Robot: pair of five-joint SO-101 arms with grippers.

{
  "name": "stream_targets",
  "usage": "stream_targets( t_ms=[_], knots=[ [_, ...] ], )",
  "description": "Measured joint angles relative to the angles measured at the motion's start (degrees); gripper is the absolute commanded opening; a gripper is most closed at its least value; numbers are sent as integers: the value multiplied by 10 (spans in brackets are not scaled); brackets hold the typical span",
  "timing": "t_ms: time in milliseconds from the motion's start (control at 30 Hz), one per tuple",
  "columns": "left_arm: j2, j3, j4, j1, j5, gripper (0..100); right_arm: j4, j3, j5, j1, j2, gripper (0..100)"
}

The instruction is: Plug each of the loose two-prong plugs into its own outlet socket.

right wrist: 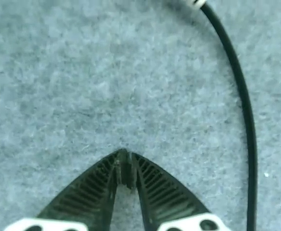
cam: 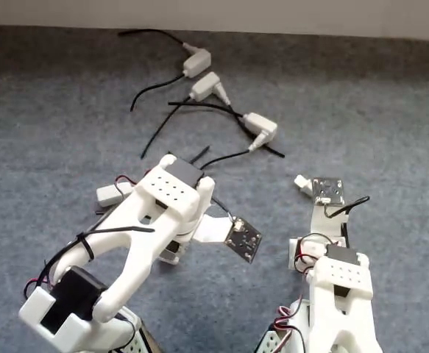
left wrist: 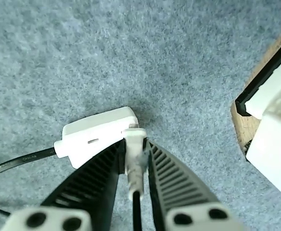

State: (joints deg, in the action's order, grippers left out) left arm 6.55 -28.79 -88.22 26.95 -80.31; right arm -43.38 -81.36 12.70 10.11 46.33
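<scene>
Left gripper (left wrist: 135, 146) was found clamped on a small white two-prong plug (left wrist: 133, 166) with a black cord, which was pinched between the ribbed black fingers. The plug's tip was seen touching a white rectangular outlet socket (left wrist: 98, 134) that lay on the grey carpet (left wrist: 179, 57). Right gripper (right wrist: 126, 166) was noted fully closed on nothing, low over the carpet, with a thin black cable (right wrist: 241, 106) near it. Three more white blocks (cam: 260, 126) with black cords were recorded well apart from both arms.

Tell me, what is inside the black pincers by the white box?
A white plug, clamped in the left gripper, tip against the white socket. Whether it's plugged in is covered.
</scene>
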Motion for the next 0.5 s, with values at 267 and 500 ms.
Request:
stream_targets(
  t_ms=[267, 500],
  knots=[
    [1, 0, 6, -1, 0, 7, 0, 0, 0, 0, 0, 6],
    [2, 1, 25, -39, 0, 7, 0, 0, 0, 0, 0, 6]
  ],
)
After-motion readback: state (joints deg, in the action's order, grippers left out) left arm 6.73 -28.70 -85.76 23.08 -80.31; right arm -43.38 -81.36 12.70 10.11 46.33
